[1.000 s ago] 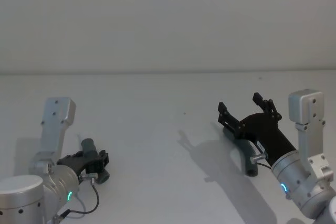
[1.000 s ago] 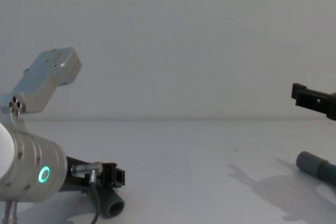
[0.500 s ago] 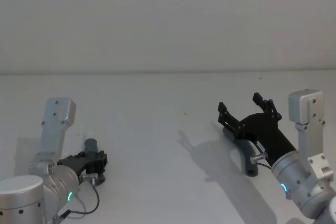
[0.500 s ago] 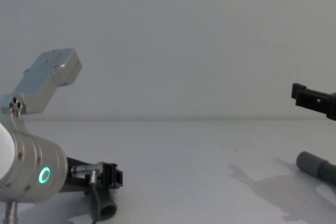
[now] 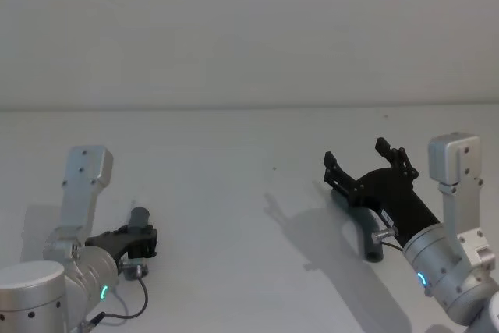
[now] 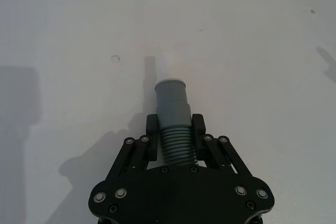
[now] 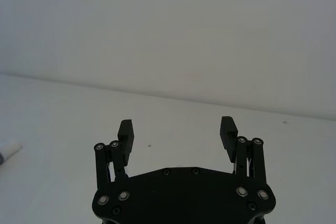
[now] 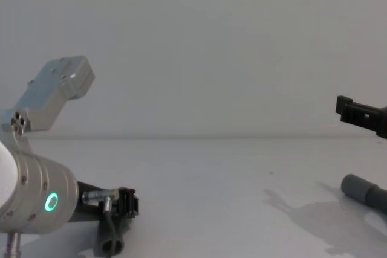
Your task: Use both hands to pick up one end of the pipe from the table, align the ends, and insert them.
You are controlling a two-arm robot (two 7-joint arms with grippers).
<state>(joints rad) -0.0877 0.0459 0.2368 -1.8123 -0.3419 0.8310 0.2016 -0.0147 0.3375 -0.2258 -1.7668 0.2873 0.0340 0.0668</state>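
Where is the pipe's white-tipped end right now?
The white-tipped end is held by the left gripper, jaws shut just behind its cuff, at the near left of the table.

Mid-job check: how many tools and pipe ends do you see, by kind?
Tools: 2 (left tool, right tool)
Pipe ends: 2 (left end gripped by the left tool, right end on the table)
Total: 4

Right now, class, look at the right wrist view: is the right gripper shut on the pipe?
No, the right gripper stands open, its jaws wide apart with nothing between them.
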